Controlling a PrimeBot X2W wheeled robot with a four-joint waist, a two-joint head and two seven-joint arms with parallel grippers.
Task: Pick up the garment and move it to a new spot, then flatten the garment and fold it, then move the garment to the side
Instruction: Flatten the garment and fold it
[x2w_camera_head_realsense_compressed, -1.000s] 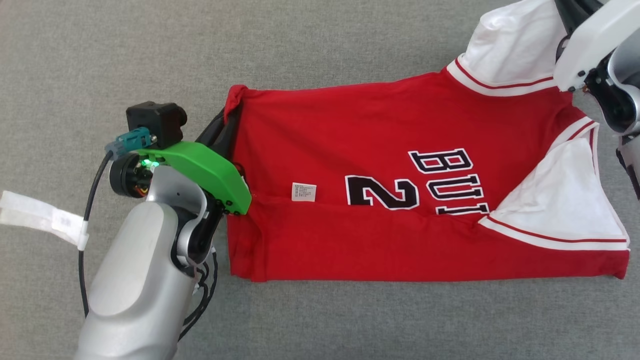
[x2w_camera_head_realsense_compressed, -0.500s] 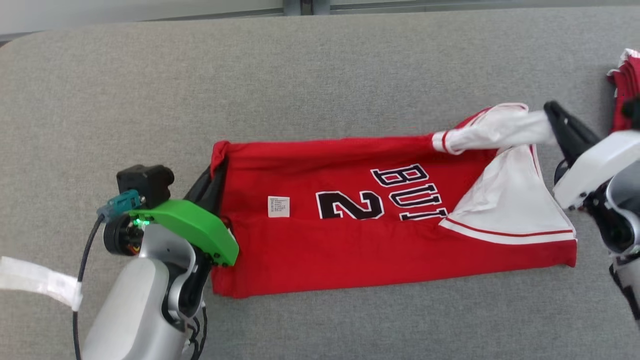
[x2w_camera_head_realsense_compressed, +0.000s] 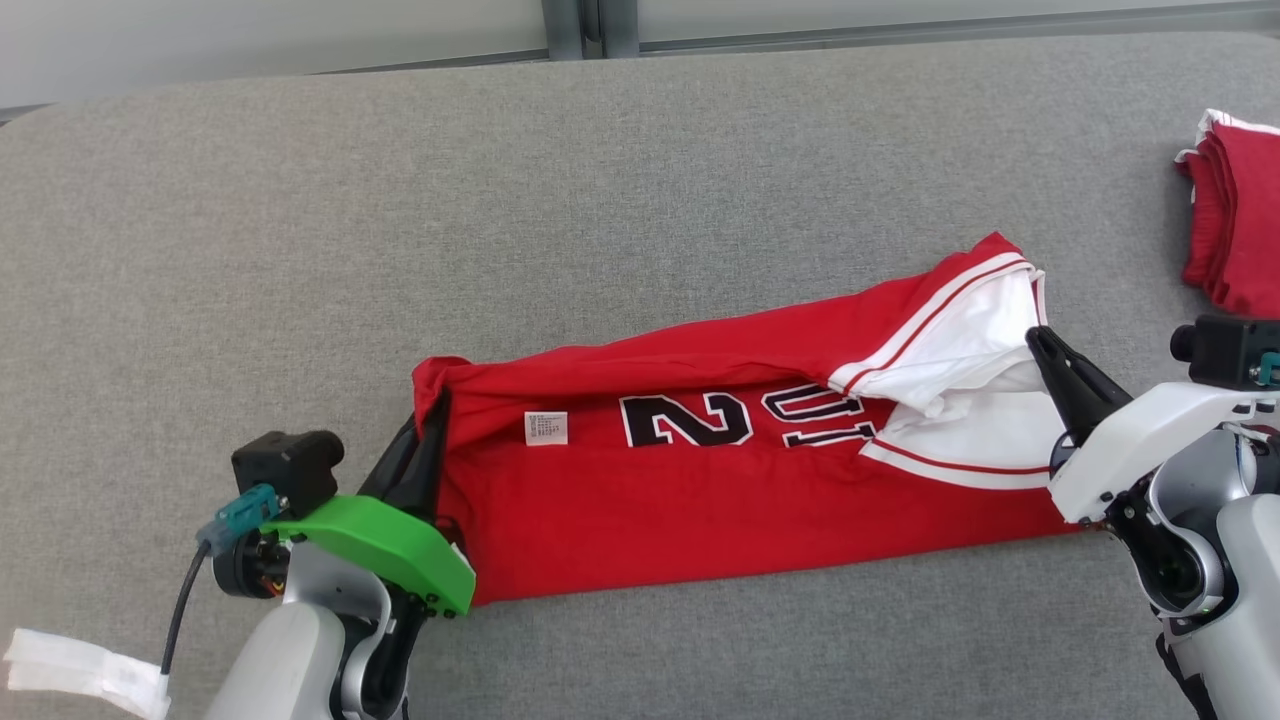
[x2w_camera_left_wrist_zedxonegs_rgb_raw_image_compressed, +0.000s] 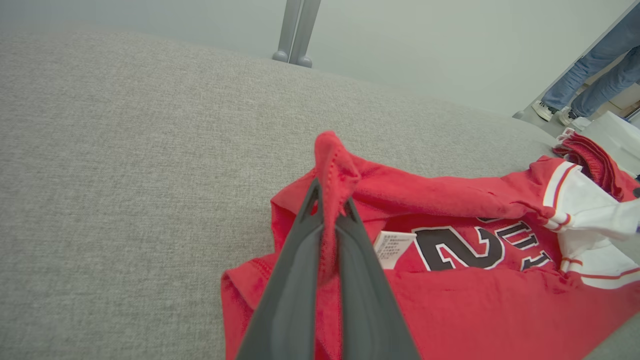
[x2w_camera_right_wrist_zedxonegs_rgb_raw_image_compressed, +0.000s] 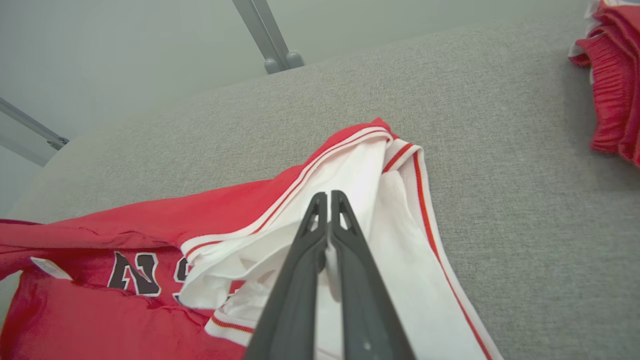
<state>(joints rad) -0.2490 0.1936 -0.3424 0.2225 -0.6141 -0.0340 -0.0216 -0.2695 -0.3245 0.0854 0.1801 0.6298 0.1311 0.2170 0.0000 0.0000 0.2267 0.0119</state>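
The red jersey (x2w_camera_head_realsense_compressed: 700, 500) lies on the grey desk (x2w_camera_head_realsense_compressed: 640, 200), its long axis from left to right. The left end effector (x2w_camera_left_wrist_zedxonegs_rgb_raw_image_compressed: 328, 197) pinches the far hem corner at one end; the right end effector (x2w_camera_right_wrist_zedxonegs_rgb_raw_image_compressed: 327, 196) pinches white shoulder cloth at the other.

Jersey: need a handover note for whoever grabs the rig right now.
Left gripper: shut on the jersey, at its red hem corner.
Right gripper: shut on its white shoulder end.
Jersey lies lengthwise on the grey surface, far edge lying partly over the numbers; folded red stack at far right.
Done: laid out, lengthwise fold begun.
To do: finish folding, move aside.
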